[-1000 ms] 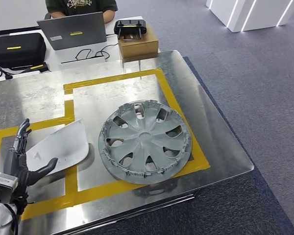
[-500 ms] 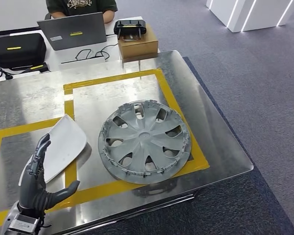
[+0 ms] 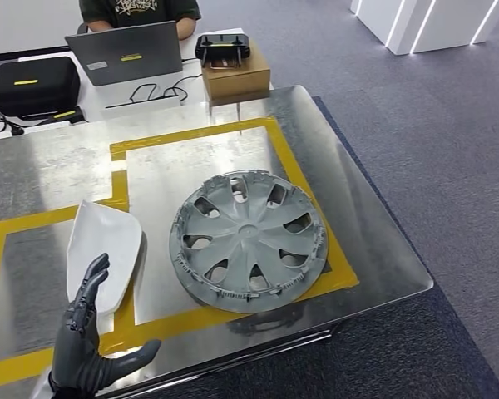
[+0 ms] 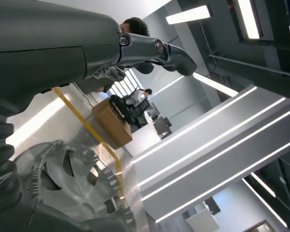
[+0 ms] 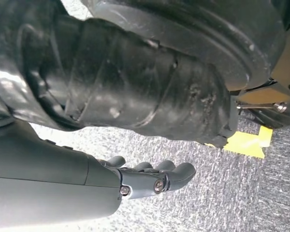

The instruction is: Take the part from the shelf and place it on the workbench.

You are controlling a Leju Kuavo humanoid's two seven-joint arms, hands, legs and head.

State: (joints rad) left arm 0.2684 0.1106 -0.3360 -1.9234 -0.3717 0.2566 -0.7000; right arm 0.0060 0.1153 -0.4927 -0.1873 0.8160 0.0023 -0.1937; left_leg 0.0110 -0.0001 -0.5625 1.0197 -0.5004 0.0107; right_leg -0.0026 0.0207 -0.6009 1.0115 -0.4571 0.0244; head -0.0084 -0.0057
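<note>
White curved part (image 3: 102, 249) lies flat on the steel tabletop (image 3: 373, 249), straddling a yellow tape line (image 3: 125, 312), just beside the grey wheel cover (image 3: 247, 241) and apart from it. Left hand (image 3: 86, 345) hovers at the near edge of the tabletop, fingers (image 3: 90, 287) close together, thumb out, holding nothing; fingertips overlap the part's near end, contact unclear. Right hand (image 5: 151, 179) hangs over the carpet, fingers loosely extended and together, nothing in them. The part looks like a thin moulded shell: probably light, fairly stiff, smooth and likely slippery on polished metal, so prone to skate if nudged. Best hold would be a pinch across an edge near its wider end. It appears placed already. A laptop (image 3: 125, 51) and a cardboard box (image 3: 234, 79) sit beyond.
</note>
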